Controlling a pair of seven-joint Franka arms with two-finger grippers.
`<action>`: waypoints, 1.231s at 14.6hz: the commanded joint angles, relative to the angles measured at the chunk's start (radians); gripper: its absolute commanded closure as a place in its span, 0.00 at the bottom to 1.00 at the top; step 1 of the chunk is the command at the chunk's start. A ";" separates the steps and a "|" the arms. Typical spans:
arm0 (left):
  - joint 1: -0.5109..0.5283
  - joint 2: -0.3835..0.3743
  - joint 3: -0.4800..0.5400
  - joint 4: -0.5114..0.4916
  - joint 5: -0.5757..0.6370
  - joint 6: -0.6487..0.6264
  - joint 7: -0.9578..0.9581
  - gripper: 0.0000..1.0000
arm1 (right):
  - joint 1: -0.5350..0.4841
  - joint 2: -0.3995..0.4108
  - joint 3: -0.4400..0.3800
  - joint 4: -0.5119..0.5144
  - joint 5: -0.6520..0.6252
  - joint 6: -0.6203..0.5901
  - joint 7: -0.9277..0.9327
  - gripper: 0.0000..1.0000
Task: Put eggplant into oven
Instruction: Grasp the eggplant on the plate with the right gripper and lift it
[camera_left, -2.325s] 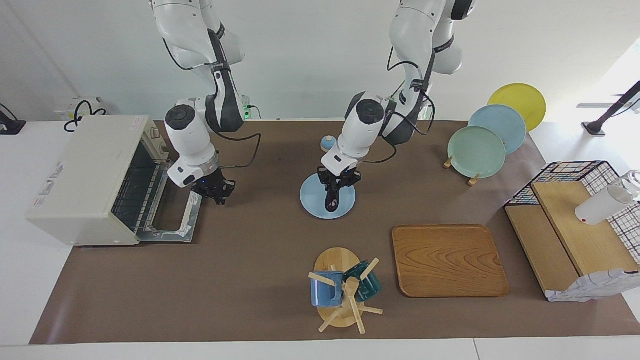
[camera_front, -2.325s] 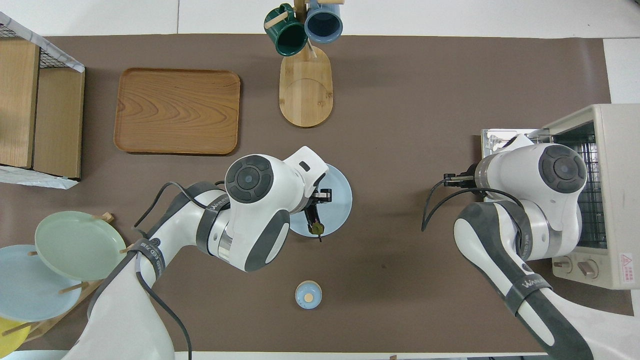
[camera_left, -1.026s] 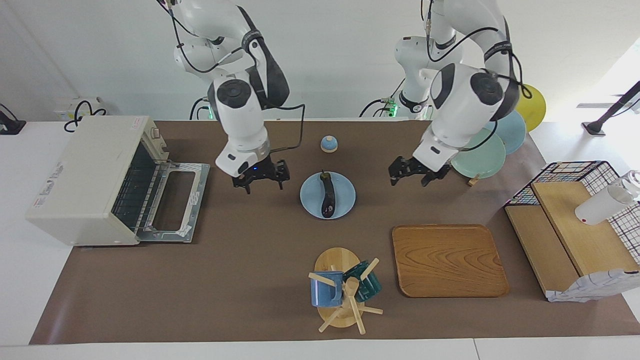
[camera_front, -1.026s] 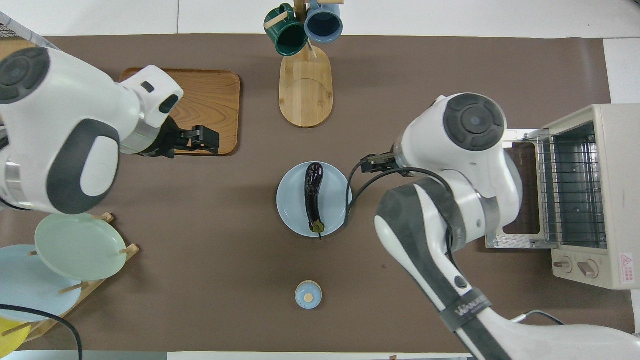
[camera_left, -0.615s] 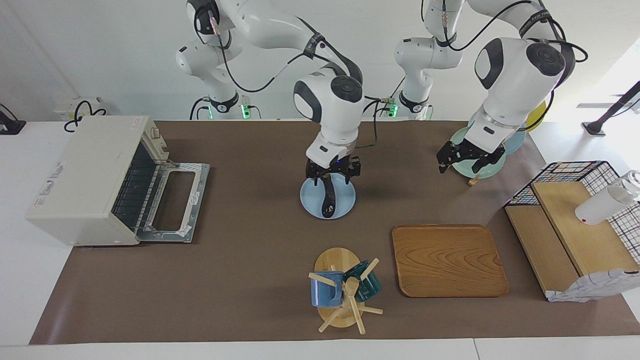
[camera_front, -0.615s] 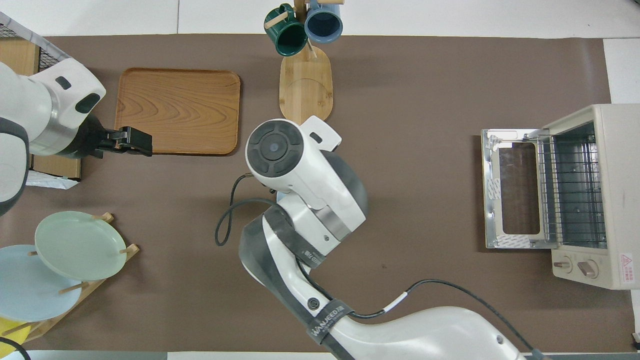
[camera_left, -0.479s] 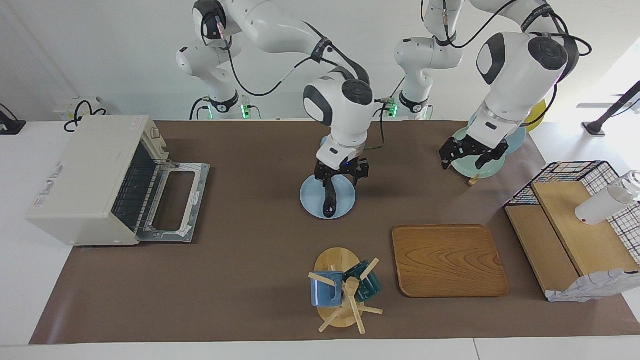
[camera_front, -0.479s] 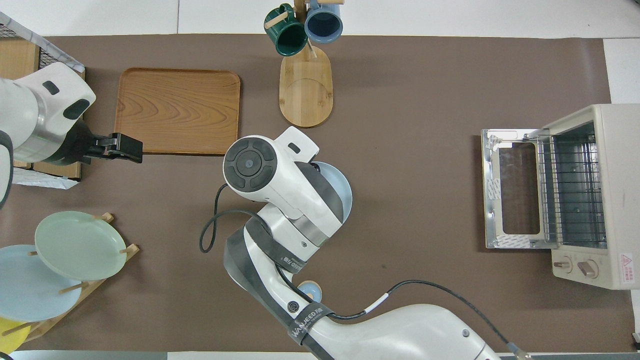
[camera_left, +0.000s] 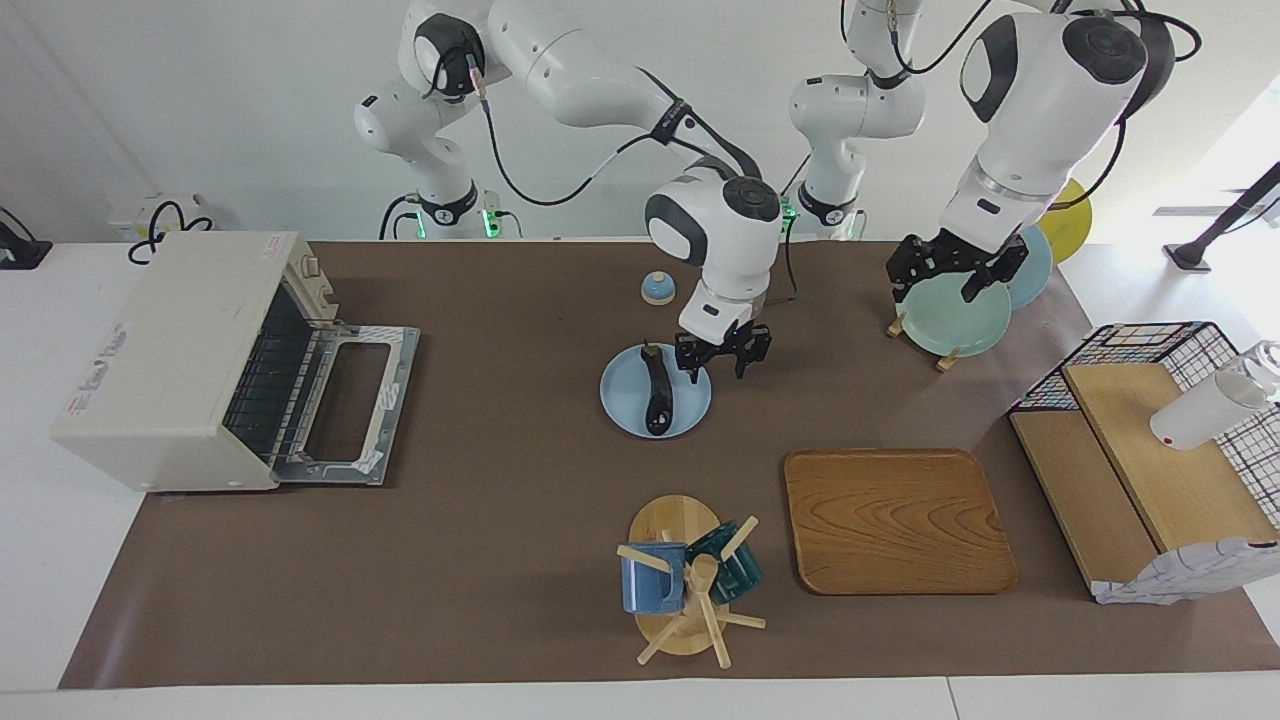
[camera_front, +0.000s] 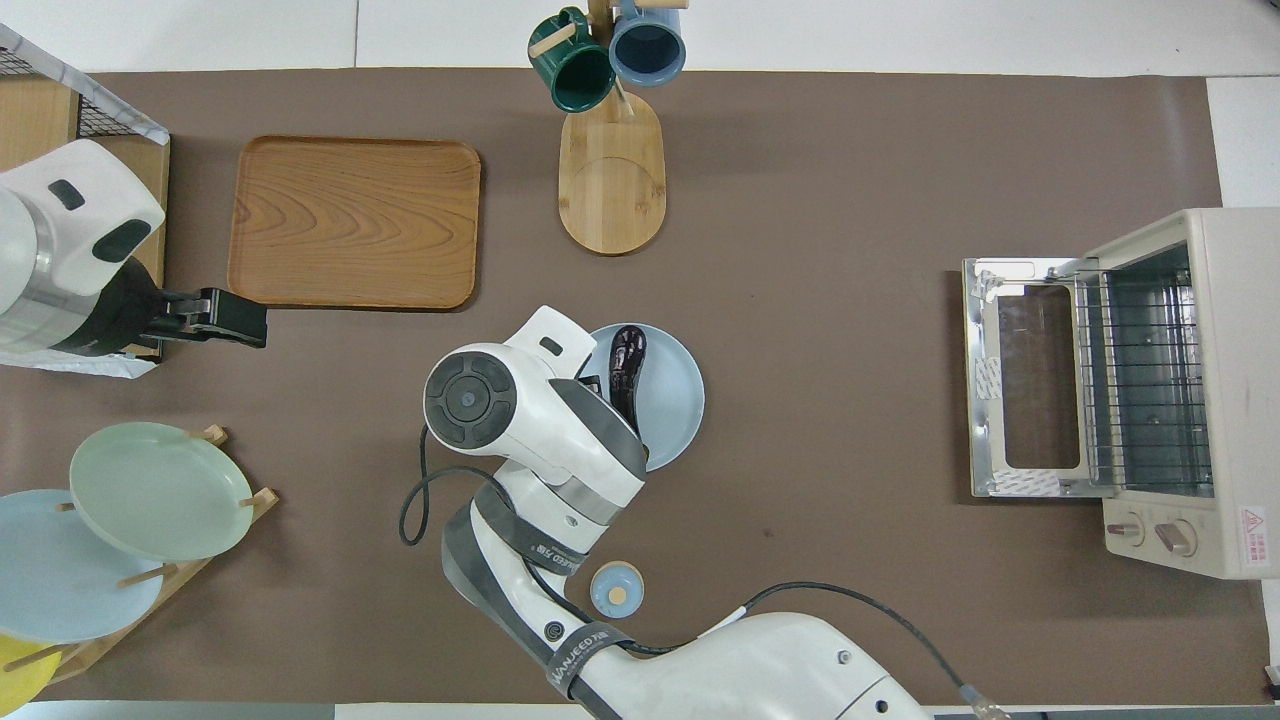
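Right gripper (camera_left: 722, 356), fingers spread and holding nothing, hangs over the edge of the pale blue plate (camera_left: 690, 405) on the side toward the left arm's end of the worktop, just beside the eggplant (camera_left: 656, 392) and not touching it. In the overhead view the right arm's wrist covers this gripper and part of the plate (camera_front: 675, 400).

Eggplant: slim, glossy, purple-black, slightly curved, lying flat along the middle of the plate; its small stem cap points toward the robots, its rounded end (camera_front: 627, 352) away from them.

Oven (camera_left: 180, 355): cream-white box at the right arm's end of the worktop, well apart from the plate. Its drop-down door (camera_left: 350, 400) lies open and flat, and the wire rack (camera_front: 1145, 385) shows inside. Only bare brown mat (camera_left: 500, 450) lies between plate and oven door.

Left gripper (camera_left: 955, 265), fingers parted and empty, hangs high over bare mat near the green plate (camera_left: 955, 310) in the wooden plate rack, which also holds a blue plate (camera_left: 1030, 262) and a yellow plate (camera_left: 1072, 215).

Other items: a small blue knob-topped lid (camera_left: 657, 288) nearer to the robots than the eggplant's plate; a mug tree (camera_left: 680, 590) with a blue mug (camera_left: 648, 580) and a green mug (camera_left: 738, 568), farther from the robots; beside it a wooden tray (camera_left: 895, 520); a wire-and-wood rack (camera_left: 1150, 440) at the left arm's end.
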 joint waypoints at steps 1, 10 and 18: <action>0.005 -0.011 -0.002 -0.015 0.010 0.014 0.015 0.00 | -0.001 -0.035 -0.001 -0.073 -0.019 0.026 0.017 0.58; 0.005 0.046 0.001 0.092 -0.001 -0.057 0.012 0.00 | 0.005 -0.052 -0.001 -0.044 -0.110 -0.049 0.003 1.00; 0.002 0.052 -0.002 0.106 -0.002 -0.122 0.010 0.00 | -0.255 -0.314 -0.009 -0.202 -0.163 -0.283 -0.256 1.00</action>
